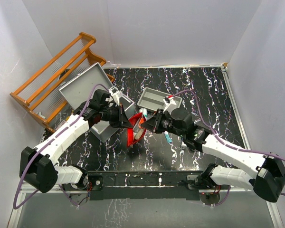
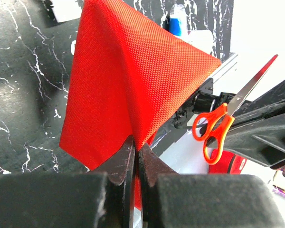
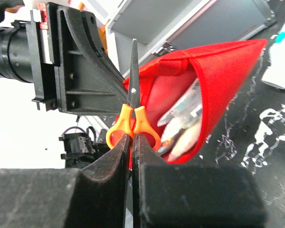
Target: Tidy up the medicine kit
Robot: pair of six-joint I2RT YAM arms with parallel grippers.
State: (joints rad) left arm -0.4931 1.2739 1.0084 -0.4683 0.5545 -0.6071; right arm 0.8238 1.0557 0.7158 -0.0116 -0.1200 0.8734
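Note:
The grey metal medicine kit (image 1: 83, 85) stands open at the back left, its lid raised. My left gripper (image 1: 128, 119) is shut on the edge of a red fabric pouch (image 2: 133, 71) and holds it up with its mouth open. The pouch (image 3: 213, 90) holds several packets in the right wrist view. My right gripper (image 1: 145, 124) is shut on small orange-handled scissors (image 3: 132, 124), blades pointing up, just beside the pouch mouth. The scissors also show in the left wrist view (image 2: 213, 128).
A shallow grey two-compartment tray (image 1: 154, 99) lies behind the grippers. An orange wooden rack (image 1: 54, 76) stands at the back left behind the kit. A white and blue tube (image 1: 168, 137) lies on the black marbled table (image 1: 204, 90) under the right arm.

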